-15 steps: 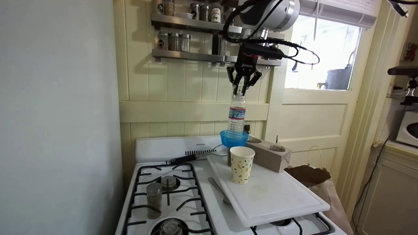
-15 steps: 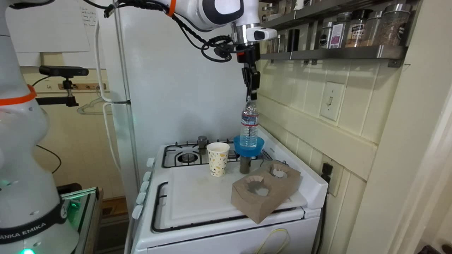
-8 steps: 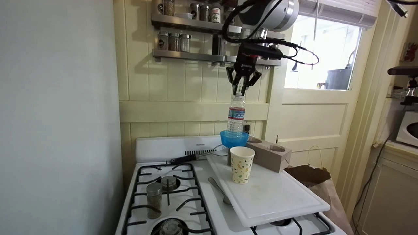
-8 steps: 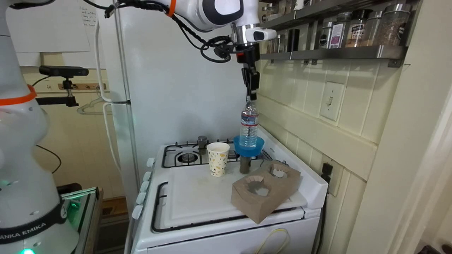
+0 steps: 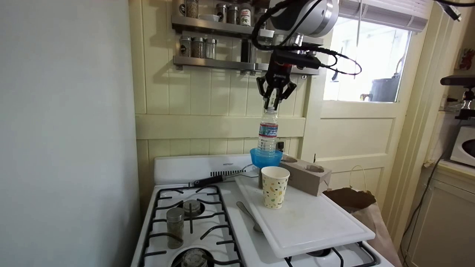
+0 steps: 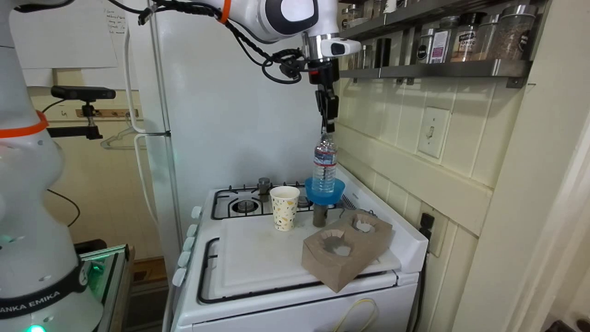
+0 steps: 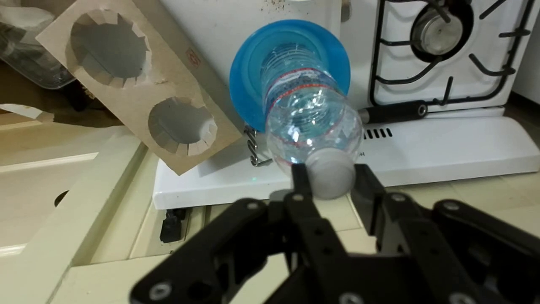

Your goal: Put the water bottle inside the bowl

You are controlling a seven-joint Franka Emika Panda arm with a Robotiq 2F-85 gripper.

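The water bottle [image 5: 268, 129], clear with a white cap, is upright with its base inside the bright blue bowl [image 5: 265, 160]. Both exterior views show the bottle [image 6: 325, 158] and bowl [image 6: 324, 199]. Whether the base touches the bowl's bottom, I cannot tell. My gripper [image 5: 271, 107] points down and is shut on the bottle's cap. In the wrist view the gripper [image 7: 330, 175] has a finger on each side of the cap, and the bottle [image 7: 301, 105] leads down into the bowl [image 7: 244, 90]. The bowl stands raised on a small dark jar [image 6: 320, 216].
A cream patterned paper cup [image 5: 275, 189] stands on the white cutting board [image 5: 308, 222] beside the bowl. A brown cardboard holder [image 6: 341, 258] with two holes lies close by. A spice jar [image 5: 175, 227] stands on the stove grates. Shelves [image 5: 215, 62] hang on the wall behind.
My gripper and the bottle have hardly moved, the bottle's base still in the bowl. The bowl, cup and holder have not moved.
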